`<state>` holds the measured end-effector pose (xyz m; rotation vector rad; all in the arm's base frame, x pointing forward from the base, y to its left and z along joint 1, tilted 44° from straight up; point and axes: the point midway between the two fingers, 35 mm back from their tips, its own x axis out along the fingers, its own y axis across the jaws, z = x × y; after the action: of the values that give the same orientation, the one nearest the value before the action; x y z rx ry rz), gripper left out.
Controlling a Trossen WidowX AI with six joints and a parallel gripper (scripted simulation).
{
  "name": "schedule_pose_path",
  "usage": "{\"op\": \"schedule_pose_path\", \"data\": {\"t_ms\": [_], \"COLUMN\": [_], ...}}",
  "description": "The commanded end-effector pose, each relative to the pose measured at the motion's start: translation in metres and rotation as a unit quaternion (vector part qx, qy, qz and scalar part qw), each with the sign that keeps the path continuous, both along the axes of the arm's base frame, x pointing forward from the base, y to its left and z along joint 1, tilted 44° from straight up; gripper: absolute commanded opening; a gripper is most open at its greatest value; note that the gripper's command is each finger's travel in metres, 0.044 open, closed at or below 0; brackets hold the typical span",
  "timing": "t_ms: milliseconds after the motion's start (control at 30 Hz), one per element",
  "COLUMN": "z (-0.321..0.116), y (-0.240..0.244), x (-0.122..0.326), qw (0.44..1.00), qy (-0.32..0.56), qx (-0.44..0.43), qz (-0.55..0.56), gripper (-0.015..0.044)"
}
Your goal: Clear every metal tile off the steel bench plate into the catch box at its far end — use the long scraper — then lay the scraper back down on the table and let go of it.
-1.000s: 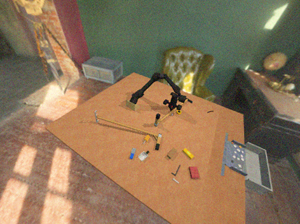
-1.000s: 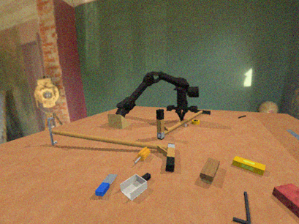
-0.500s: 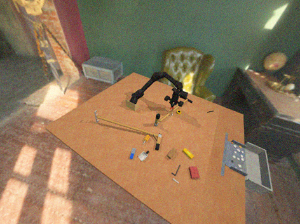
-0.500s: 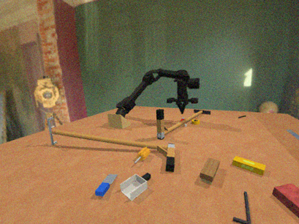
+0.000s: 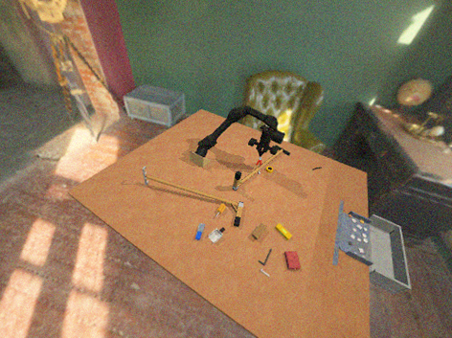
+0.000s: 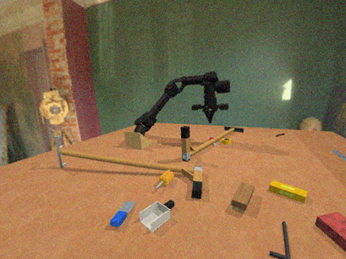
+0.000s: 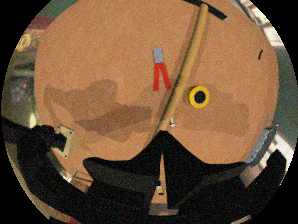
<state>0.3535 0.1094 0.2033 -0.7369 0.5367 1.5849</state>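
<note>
A long scraper [image 5: 190,189] [image 6: 116,160] has a wooden pole, an upright metal blade at its left end and a black-tipped grip at the other; it lies on the table. The blue-grey bench plate [image 5: 346,233] at the table's far right bears several small pale tiles [image 5: 360,235]. A grey catch box [image 5: 408,267] adjoins its right side. My gripper [image 5: 260,154] [image 6: 211,120] [image 7: 162,133] is shut and empty, in the air above the table, well away from the scraper and near a shorter black-headed tool [image 5: 259,169] [image 6: 212,139] [image 7: 188,65].
Red pliers [image 7: 156,77] and a yellow tape ring [image 5: 269,169] [image 6: 226,141] [image 7: 192,97] lie near the shorter tool. Towards the front are a white tray [image 6: 155,216], blue-handled tool [image 6: 119,218], orange tool [image 6: 166,178], wooden block [image 6: 243,196], yellow bar [image 6: 288,191], red block [image 6: 345,232] and black hex key [image 6: 286,240].
</note>
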Motion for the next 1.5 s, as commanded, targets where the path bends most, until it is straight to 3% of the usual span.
{"op": "schedule_pose_path", "data": {"t_ms": [0,333,1467], "z": [0.002,0.008,-0.039], "y": [-0.003,-0.010,0.035], "x": [-0.007,-0.037,-0.035], "qw": [1.000,0.995,0.993], "qy": [0.015,0.075,0.085], "qx": [-0.001,-0.006,-0.008], "qz": [-0.010,-0.067,-0.078], "gripper": [0.0000,0.0000,0.0000]}}
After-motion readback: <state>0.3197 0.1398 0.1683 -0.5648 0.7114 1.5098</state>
